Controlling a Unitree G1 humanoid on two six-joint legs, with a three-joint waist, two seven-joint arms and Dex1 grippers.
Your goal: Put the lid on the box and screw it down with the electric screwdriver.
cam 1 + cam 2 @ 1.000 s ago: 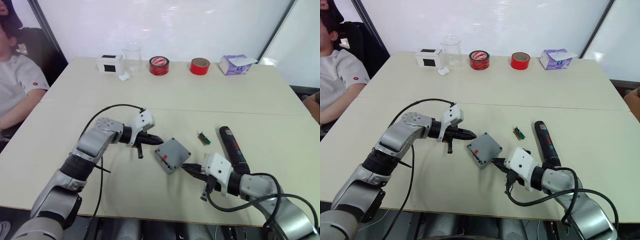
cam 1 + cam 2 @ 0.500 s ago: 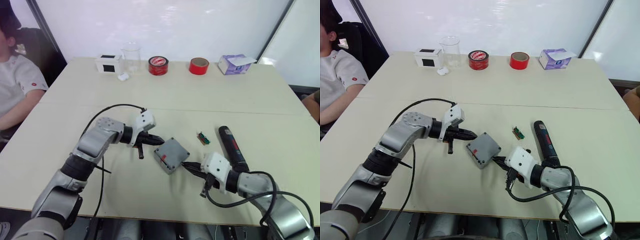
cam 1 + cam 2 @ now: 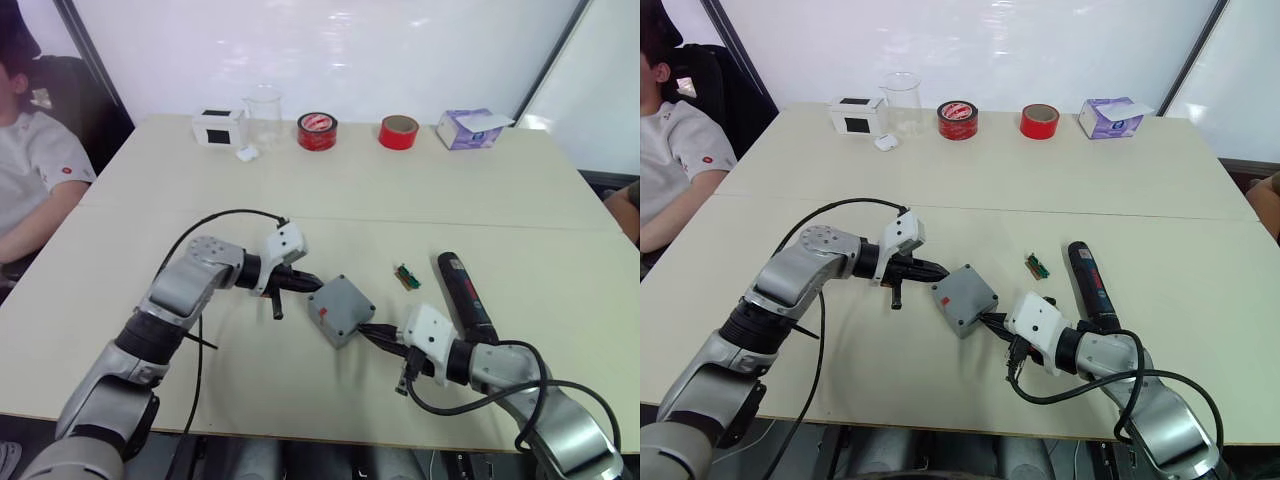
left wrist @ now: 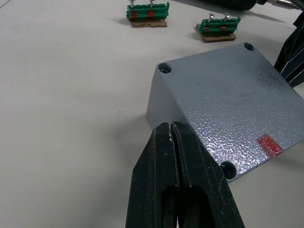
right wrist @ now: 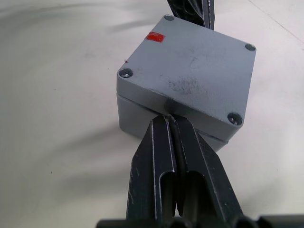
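Note:
The grey lid (image 5: 190, 66) sits on the grey box (image 5: 142, 111) with a seam between them and a red mark near one corner; the pair stands mid-table (image 3: 340, 308). My left gripper (image 3: 314, 286) is shut, its tips (image 4: 170, 129) touching the box's left edge. From the near right side, my right gripper (image 3: 368, 330) is shut too, its tips (image 5: 172, 119) pressed at the seam. The black electric screwdriver (image 3: 462, 292) lies on the table to the right of the box, held by nothing.
Two small green circuit boards (image 3: 406, 276) lie between box and screwdriver. Along the far edge stand a white box with a black square (image 3: 217, 127), a glass beaker (image 3: 264, 115), two tape rolls (image 3: 317, 131) (image 3: 398, 131) and a purple tissue box (image 3: 470, 129). A person (image 3: 30, 170) sits at the left.
My right gripper has crept forward until its tips meet the box's near side. The left gripper stays at the box's left edge, and the box has barely shifted.

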